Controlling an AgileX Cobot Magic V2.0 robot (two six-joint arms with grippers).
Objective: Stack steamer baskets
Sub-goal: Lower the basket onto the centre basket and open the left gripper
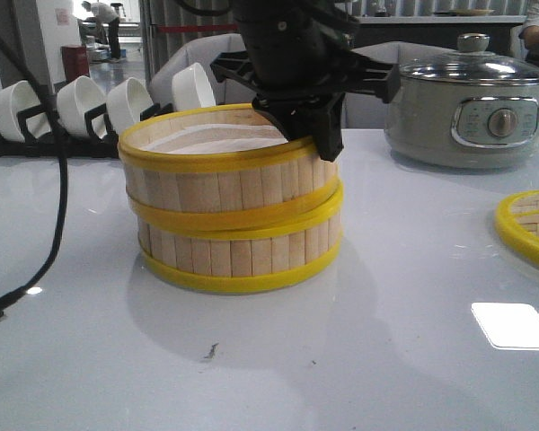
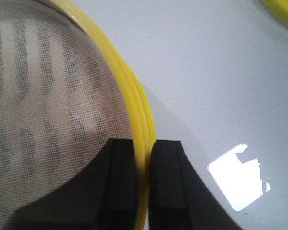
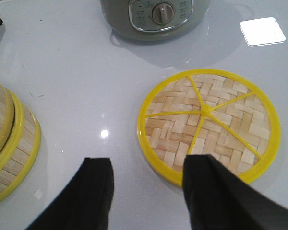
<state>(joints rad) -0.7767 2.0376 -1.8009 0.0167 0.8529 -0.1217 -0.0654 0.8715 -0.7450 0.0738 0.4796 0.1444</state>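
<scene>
Left claw clamped on top basket rim, stacked on lower basket; right claw open above lid.

We saw even, bright overhead light across the glossy table, with a hard white square of glare at front right and a small bright spot in the right wrist view. A soft shadow pooled around the stacked steamer baskets. The front view was slightly soft and grainy. In the left wrist view the fingers and basket mesh were blurred, too close to focus.
</scene>
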